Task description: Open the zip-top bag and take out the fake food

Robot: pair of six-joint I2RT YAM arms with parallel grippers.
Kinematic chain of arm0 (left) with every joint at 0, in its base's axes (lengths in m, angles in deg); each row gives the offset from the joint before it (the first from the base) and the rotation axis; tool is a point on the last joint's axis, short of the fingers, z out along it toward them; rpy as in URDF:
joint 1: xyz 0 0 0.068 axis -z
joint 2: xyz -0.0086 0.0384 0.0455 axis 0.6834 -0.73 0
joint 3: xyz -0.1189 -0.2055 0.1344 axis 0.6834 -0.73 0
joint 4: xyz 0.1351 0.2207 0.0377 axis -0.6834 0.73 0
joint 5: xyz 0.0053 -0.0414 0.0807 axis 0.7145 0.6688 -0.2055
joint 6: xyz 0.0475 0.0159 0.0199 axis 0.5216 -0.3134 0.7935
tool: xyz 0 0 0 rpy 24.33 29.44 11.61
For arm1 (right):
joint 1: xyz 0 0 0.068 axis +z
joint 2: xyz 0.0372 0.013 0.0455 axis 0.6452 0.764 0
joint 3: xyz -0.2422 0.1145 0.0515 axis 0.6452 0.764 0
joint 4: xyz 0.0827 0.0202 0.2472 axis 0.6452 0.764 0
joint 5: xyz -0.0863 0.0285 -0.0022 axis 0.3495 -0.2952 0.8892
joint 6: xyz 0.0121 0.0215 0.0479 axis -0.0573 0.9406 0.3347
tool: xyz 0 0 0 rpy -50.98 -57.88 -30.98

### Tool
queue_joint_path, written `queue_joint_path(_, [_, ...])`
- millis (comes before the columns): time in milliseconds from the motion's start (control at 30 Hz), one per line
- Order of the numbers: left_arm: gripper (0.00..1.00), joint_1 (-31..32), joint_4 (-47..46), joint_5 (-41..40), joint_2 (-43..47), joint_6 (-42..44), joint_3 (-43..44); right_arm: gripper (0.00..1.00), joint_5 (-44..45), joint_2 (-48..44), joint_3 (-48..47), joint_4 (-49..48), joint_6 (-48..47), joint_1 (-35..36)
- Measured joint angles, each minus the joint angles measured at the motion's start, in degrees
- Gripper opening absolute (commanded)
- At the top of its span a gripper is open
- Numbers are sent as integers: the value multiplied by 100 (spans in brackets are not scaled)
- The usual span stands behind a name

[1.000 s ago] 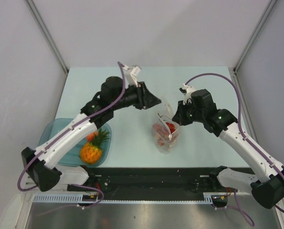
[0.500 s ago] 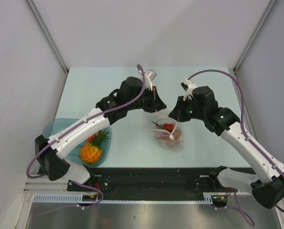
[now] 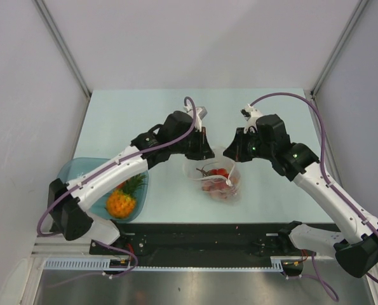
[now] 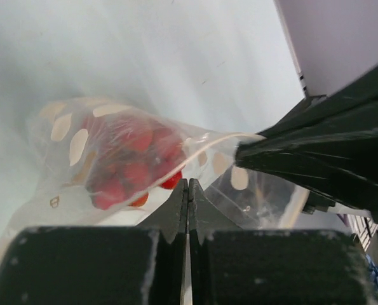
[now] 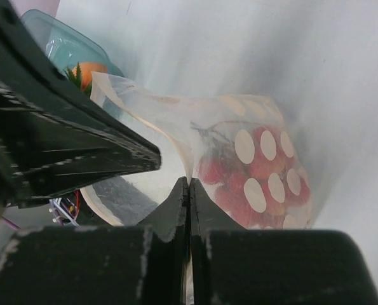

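The zip-top bag (image 3: 218, 185), clear with pale dots, hangs between my two grippers with its mouth spread wide. Small red fake food (image 3: 222, 171) lies inside it. My left gripper (image 3: 205, 151) is shut, empty, in the bag's open mouth, and my right gripper (image 3: 233, 154) is shut on the right lip. In the left wrist view the shut jaws (image 4: 188, 184) are in the mouth of the bag (image 4: 74, 143), with the red pieces (image 4: 135, 168) beyond. In the right wrist view the jaws (image 5: 189, 181) pinch the rim of the bag (image 5: 258, 152). The pineapple (image 3: 120, 203) lies in the tray.
The teal translucent tray (image 3: 71, 171) sits at the table's near left edge, holding the pineapple and a small red piece; it also shows in the right wrist view (image 5: 55, 41). The two grippers are close together over the table's middle. White walls enclose the table.
My left gripper moved down into the bag's mouth and closed. The bag's mouth has been pulled open wide. The right gripper kept its hold.
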Motion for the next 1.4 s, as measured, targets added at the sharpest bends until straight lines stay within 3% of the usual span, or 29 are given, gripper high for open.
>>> queue_joint_path(167, [1, 4, 323, 63, -319, 4, 0, 0, -7, 0, 2, 0, 20, 0])
queue_joint_path(367, [22, 55, 610, -81, -647, 216, 4, 0, -7, 0, 2, 0, 22, 0])
queue_joint_path(500, [44, 101, 748, -328, -1036, 422, 11, 0, -11, 0, 4, -2, 22, 0])
queue_joint_path(733, [52, 127, 872, -717, -1552, 428, 48, 0, -46, -7, 138, -68, 50, 0])
queue_joint_path(867, [67, 157, 1014, -1086, -1810, 402, 310, 0, -74, -9, 197, -81, 63, 13])
queue_joint_path(1033, [68, 162, 1075, -1408, -1888, 341, 328, 0, -79, -50, 225, -90, 66, 24])
queue_joint_path(1233, [48, 164, 695, -1617, -1906, 299, 208, 0, -101, -90, 354, -96, 98, 87])
queue_joint_path(1400, [47, 162, 229, -1641, -1921, 286, 52, 0, -120, -157, 424, -92, 133, 140])
